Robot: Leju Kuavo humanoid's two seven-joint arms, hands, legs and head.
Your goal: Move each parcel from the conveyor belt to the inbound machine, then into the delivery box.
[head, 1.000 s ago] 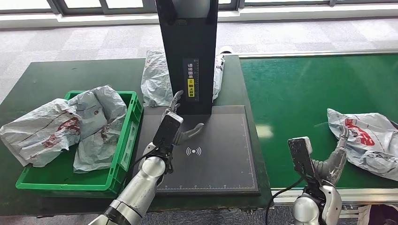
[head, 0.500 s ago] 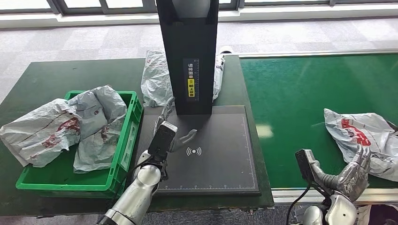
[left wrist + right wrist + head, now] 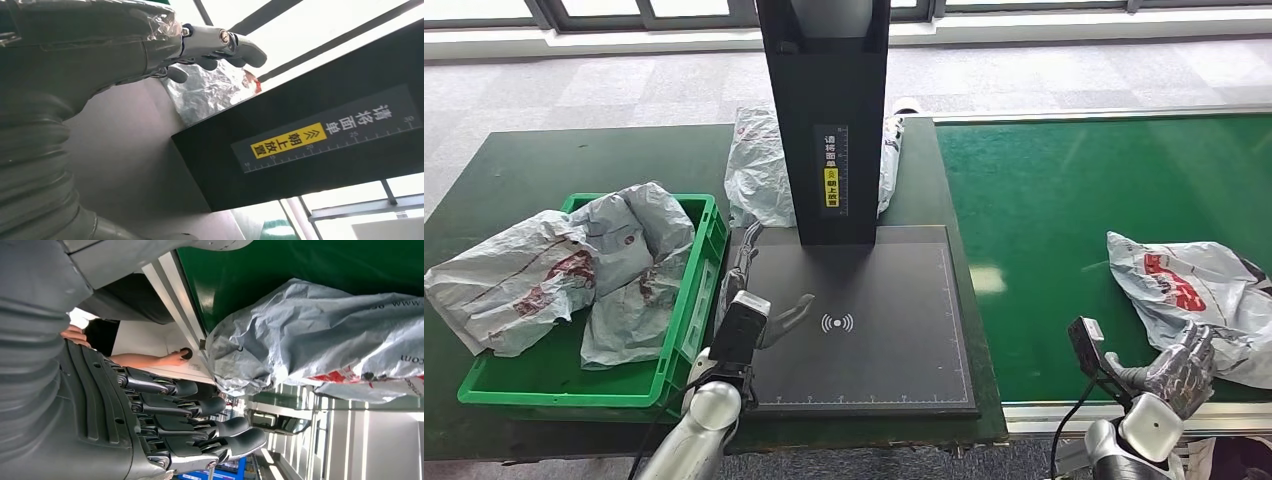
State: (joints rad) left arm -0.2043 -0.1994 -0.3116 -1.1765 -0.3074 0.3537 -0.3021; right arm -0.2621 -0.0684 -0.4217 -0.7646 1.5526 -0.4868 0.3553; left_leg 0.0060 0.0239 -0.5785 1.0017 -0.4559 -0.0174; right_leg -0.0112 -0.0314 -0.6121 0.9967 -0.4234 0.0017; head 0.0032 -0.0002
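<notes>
A grey parcel (image 3: 1194, 295) with red print lies on the green conveyor belt (image 3: 1074, 190) at the right, near its front edge. My right hand (image 3: 1179, 372) hovers just in front of it, fingers apart and holding nothing; in the right wrist view the right hand (image 3: 190, 425) is stretched out beside the parcel (image 3: 325, 335), not touching it. My left hand (image 3: 759, 300) is spread open over the left edge of the inbound machine's black plate (image 3: 874, 350), empty. The left hand (image 3: 200, 45) points toward the black column (image 3: 325, 145).
The green delivery box (image 3: 709, 260) at the left holds several grey parcels (image 3: 574, 270). Another grey parcel (image 3: 759, 170) lies behind the machine's column (image 3: 829, 120). A person's hand (image 3: 170, 359) rests at the conveyor's side in the right wrist view.
My left hand has drawn back along the plate's left edge toward me. My right hand moved right and down toward the belt's front edge. The belt parcel shifted slightly left.
</notes>
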